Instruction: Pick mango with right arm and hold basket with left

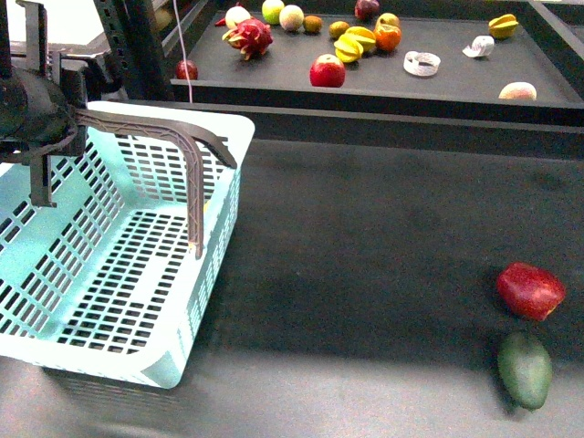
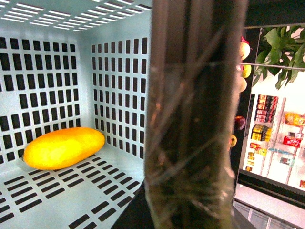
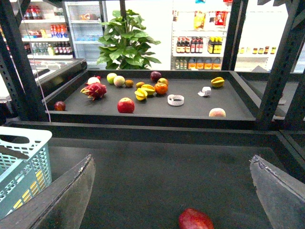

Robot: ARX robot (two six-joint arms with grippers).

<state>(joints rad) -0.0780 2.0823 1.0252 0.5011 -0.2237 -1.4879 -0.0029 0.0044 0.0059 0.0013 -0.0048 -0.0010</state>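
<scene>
The pale aqua basket (image 1: 230, 129) stands tilted at the left of the dark table. My left gripper (image 1: 41, 137) is shut on one of its brown handles (image 1: 164, 133). In the left wrist view that handle (image 2: 195, 119) fills the middle, and the yellow-orange mango (image 2: 63, 147) lies on the slotted floor inside the basket (image 2: 47, 71), against its far wall. In the front view the mango is almost wholly hidden. My right gripper (image 3: 174, 191) is open and empty, high over the table. Its fingers (image 3: 71, 191) stand wide apart, with a corner of the basket (image 3: 28, 143) beside it.
A dark red fruit (image 1: 530, 290) and a dark green oval fruit (image 1: 525, 369) lie on the table at the front right. The red one shows just below my right gripper (image 3: 195, 219). A raised black tray (image 1: 456, 87) at the back holds several fruits.
</scene>
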